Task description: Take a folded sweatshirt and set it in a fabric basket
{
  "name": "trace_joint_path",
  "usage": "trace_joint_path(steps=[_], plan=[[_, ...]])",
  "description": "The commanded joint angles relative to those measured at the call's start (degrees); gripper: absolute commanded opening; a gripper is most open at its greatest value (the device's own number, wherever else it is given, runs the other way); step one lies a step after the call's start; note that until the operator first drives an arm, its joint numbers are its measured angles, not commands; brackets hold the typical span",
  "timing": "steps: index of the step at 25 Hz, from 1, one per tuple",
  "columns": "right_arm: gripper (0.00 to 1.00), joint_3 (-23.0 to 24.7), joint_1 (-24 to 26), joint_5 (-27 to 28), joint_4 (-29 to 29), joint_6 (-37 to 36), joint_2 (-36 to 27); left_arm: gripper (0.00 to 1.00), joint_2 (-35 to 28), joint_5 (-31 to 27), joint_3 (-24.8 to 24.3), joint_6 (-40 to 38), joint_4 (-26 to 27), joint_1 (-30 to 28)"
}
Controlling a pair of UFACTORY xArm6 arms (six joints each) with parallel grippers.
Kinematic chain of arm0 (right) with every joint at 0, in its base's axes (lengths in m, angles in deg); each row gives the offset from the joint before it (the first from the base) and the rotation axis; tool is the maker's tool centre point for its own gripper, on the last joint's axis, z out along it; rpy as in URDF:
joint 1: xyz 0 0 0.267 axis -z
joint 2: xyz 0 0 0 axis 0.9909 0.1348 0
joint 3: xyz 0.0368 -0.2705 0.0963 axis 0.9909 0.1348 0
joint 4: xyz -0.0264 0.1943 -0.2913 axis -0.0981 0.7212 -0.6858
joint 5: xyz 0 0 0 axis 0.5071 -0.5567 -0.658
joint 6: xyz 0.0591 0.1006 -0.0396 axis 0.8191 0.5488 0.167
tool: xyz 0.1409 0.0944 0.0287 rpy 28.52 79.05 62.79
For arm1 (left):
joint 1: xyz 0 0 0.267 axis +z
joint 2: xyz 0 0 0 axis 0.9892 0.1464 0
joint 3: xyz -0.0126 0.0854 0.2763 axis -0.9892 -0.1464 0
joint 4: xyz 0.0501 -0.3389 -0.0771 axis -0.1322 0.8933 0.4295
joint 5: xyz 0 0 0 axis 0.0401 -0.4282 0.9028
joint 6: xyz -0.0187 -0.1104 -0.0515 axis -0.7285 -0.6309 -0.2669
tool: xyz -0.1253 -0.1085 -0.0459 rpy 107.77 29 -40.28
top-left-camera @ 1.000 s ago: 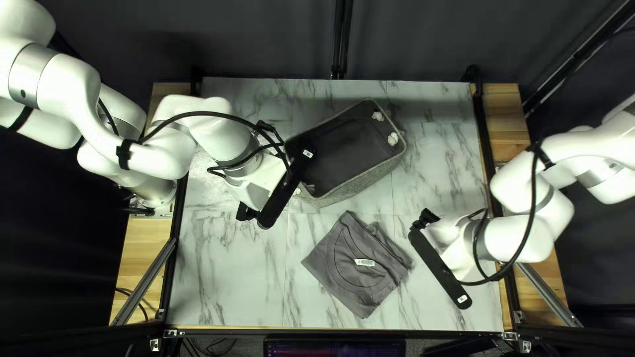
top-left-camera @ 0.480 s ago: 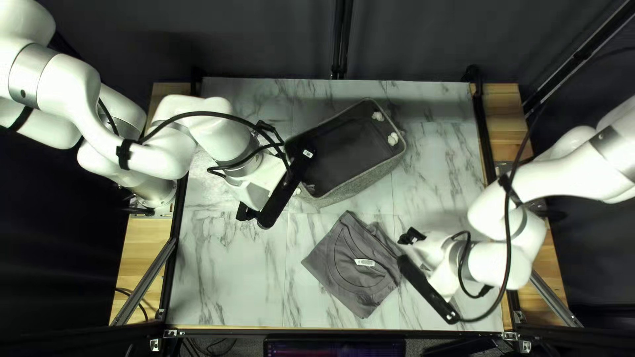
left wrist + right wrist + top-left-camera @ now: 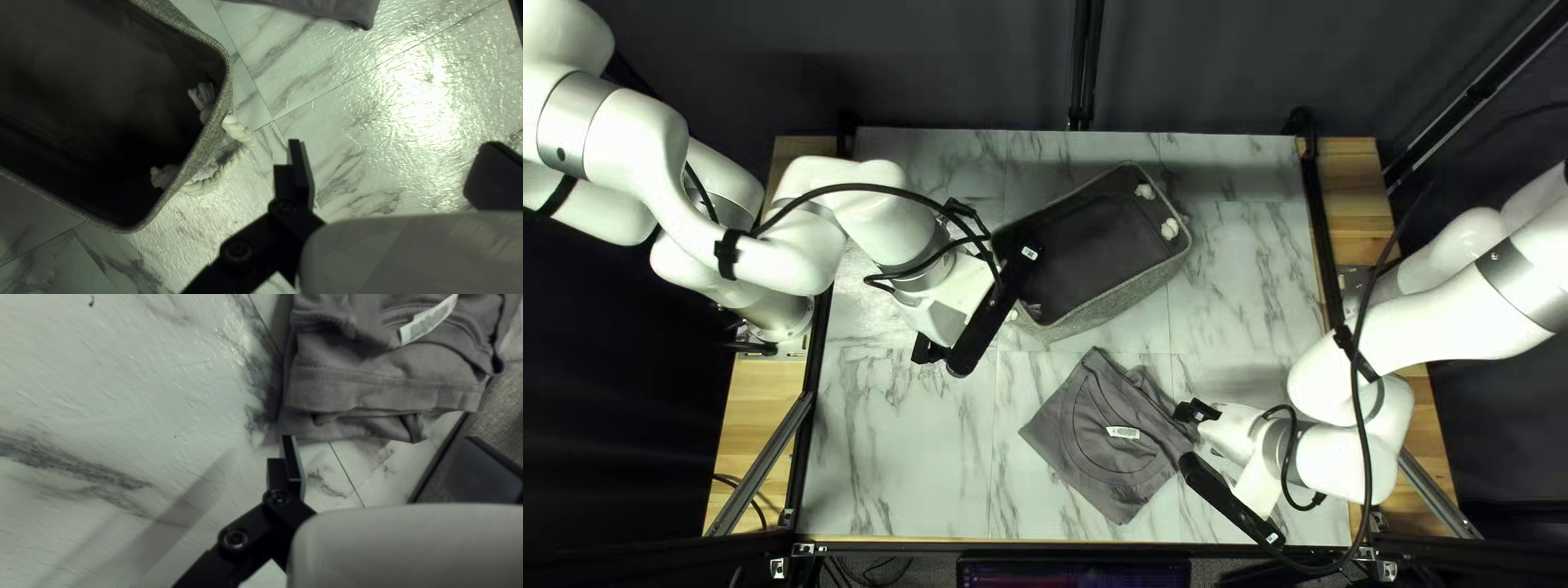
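The folded grey sweatshirt (image 3: 1089, 436) lies flat near the table's near edge, a white label on top. Farther back stands the fabric basket (image 3: 1122, 303), tilted askew, its dark inside showing. Over the basket's left corner is my left gripper (image 3: 991, 318); my right gripper (image 3: 1231, 501) is at the sweatshirt's right side. In the left wrist view the left gripper (image 3: 392, 169) is spread with bare table between its fingers, beside the basket (image 3: 229, 71) and its rope handle. In the right wrist view the right gripper (image 3: 387, 465) is spread wide, the sweatshirt (image 3: 381, 392) just ahead of it.
White rope knots (image 3: 1170, 229) sit inside the basket's far right end. Black rails (image 3: 1321, 218) run along both table sides. Marble-patterned tabletop (image 3: 904, 457) shows left of the sweatshirt, and more (image 3: 1247, 272) right of the basket.
My right gripper has shifted leftward and toward the table's near edge, arriving close beside the sweatshirt. The left arm, basket and sweatshirt look unmoved.
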Motion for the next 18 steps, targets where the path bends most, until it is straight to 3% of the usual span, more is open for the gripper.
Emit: trace_joint_path(steps=[1,18], plan=[[1.00,0.00,0.00,-0.01,-0.01,0.00,0.00,1.00,0.00,0.00,0.00,0.00,0.00,0.00],[1.00,-5.59,-2.22,3.51,-1.49,-0.09,8.01,1.00,0.00,0.00,0.00,0.00,0.00,0.00]])
